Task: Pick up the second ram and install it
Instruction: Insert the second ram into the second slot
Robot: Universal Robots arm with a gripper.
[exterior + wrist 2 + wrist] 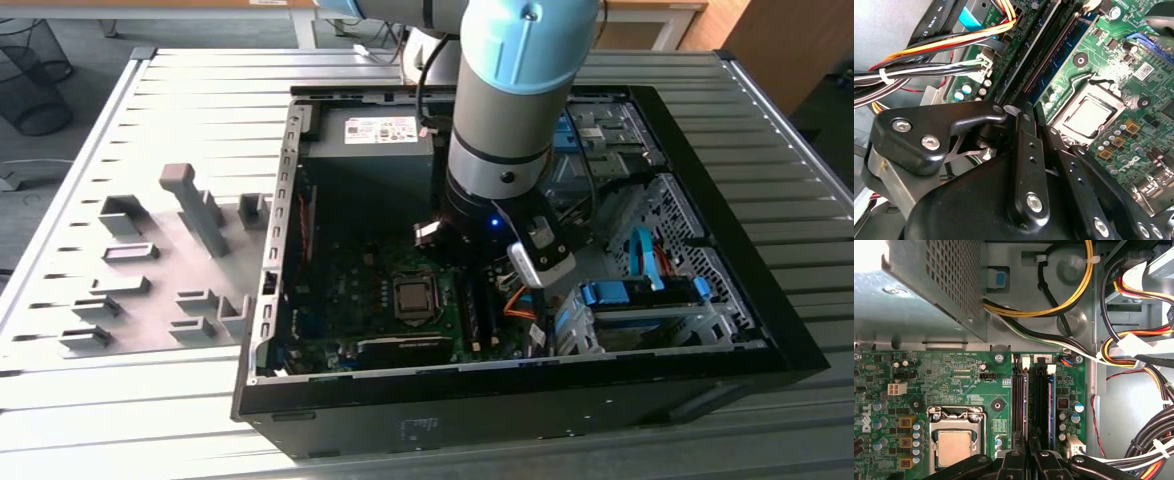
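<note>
On the left of the exterior view a slatted metal table (107,400) carries a group of grey fixture blocks (187,215) of differing heights. Right of them, in the middle of the frame, an open black computer case (534,400) lies on its side with the interior facing up. At the case's upper left sits a grey power supply (374,150). Below it lies the green motherboard (350,290) with its square processor socket (415,297).

The arm (514,120), grey with light-blue joints, comes down from the top centre of the frame into the case, its wrist just right of the socket. Further right, bright-blue drive latches (641,292) stand in the metal drive bay.

In both wrist views the black claw (1029,442) (1034,117) hangs low over the long memory slots beside the socket. The second ram (1025,405) (1051,65) appears as a thin blue-green strip standing on edge in the slot nearest the socket. It runs the length of that slot up to the claw's tips. The claw is pinching the strip; whether the strip is pushed fully home cannot be told.

On the far side of the slots from the socket, a bundle of orange, yellow, black and white wires (1134,350) (929,55) crosses the bare metal of the case.
</note>
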